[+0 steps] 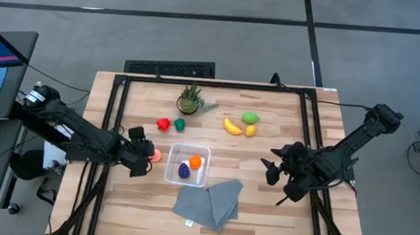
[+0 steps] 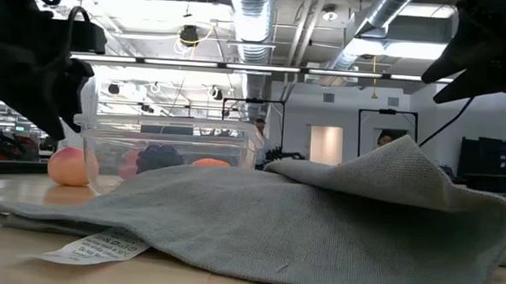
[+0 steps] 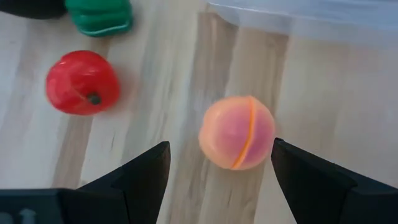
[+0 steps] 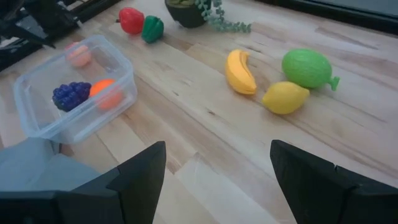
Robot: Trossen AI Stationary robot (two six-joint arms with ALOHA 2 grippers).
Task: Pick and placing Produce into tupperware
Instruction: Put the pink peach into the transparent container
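Left end effector (image 3: 219,171): fingers apart, above peach (image 3: 237,132) just outside tupperware (image 1: 174,151) rim. Right end effector (image 4: 217,174): fingers apart, over bare table (image 1: 263,204), clear of grey cloth (image 1: 208,202).

Clear glossy plastic tupperware (image 4: 37,93), matt woven grey cloth (image 2: 318,213), pale wood table (image 1: 263,212)

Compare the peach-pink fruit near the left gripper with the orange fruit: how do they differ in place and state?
The peach-pink fruit lies on the bare wood outside the tupperware, by its wall; the orange fruit sits inside it beside the purple grapes. The peach lies below the left gripper's open fingers, ungripped; no gripper is near the orange. Both are small and round.
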